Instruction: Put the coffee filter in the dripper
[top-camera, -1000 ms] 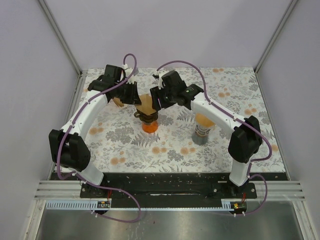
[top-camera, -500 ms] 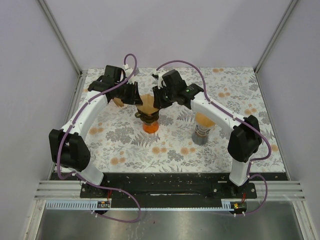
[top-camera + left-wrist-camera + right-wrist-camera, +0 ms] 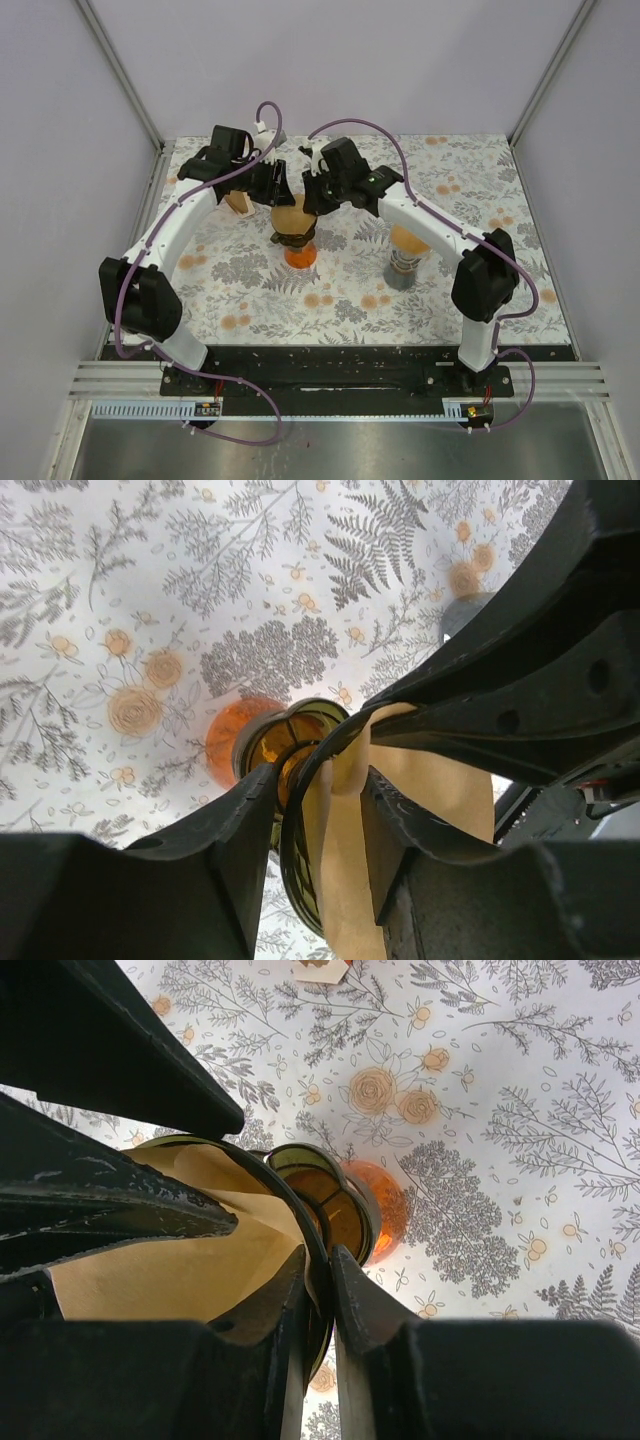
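Note:
The dark olive dripper stands on an orange cup at mid-table. The tan coffee filter sits in its cone. In the left wrist view my left gripper is open. Its fingers straddle the dripper's rim and the filter's wall with gaps on both sides. My right gripper is shut on the opposite rim, pinching the filter's edge against it. From above, both grippers, the left and the right, crowd over the dripper.
A grey stand with a tan top is right of the dripper, under the right arm. A tan object lies behind the left arm. The floral table is bounded by walls on three sides.
The left jaws opened and let go of the filter. The right jaws closed onto the dripper's rim and the filter's edge. The filter now sits lower in the cone.

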